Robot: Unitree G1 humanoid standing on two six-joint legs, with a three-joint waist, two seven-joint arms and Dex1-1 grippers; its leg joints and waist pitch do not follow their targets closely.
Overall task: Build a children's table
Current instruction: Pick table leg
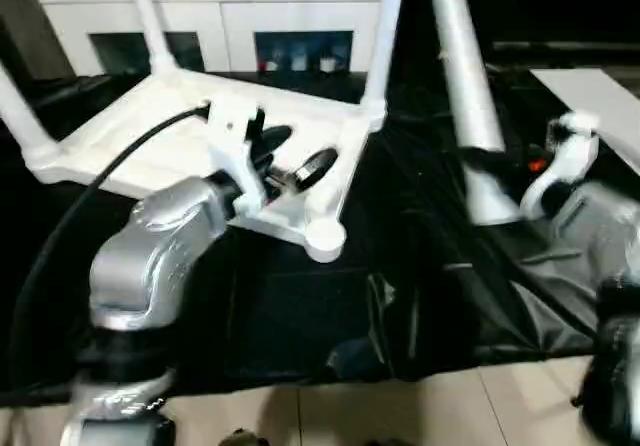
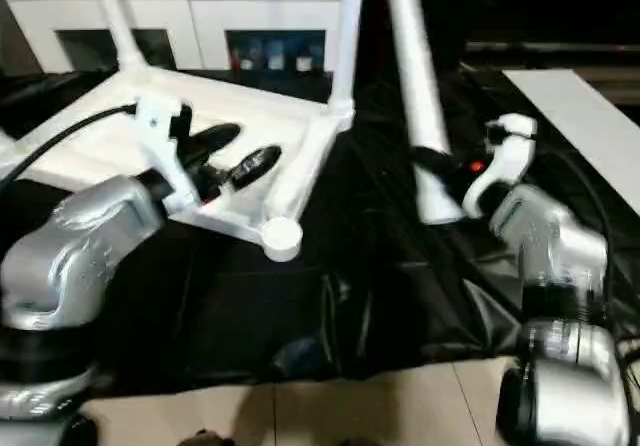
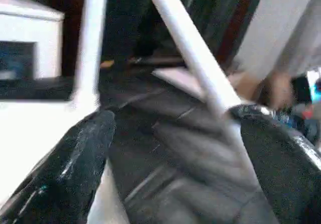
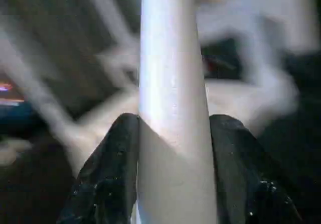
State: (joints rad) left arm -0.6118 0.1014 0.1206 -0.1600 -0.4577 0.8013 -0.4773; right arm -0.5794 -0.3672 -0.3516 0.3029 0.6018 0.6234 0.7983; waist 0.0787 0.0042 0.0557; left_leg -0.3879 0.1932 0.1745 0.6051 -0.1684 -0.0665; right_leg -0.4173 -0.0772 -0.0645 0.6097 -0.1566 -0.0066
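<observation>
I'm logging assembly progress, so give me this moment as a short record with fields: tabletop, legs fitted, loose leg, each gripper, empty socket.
tabletop: white tabletop lies upside down on the black-draped table
legs fitted: three legs stand in corner sockets, e.g. the far right leg
loose leg: fourth leg, held upright beside the tabletop
right gripper: right gripper shut on the fourth leg
left gripper: left gripper open, over the tabletop
empty socket: near right corner socket
background: white cabinet

My left gripper [image 1: 290,161] reaching forward, fingers [image 3: 75,158] spread wide, nothing between. My right gripper [image 4: 173,153] out to side, both fingers clamped against white leg [image 4: 173,83], forearm angled up.
</observation>
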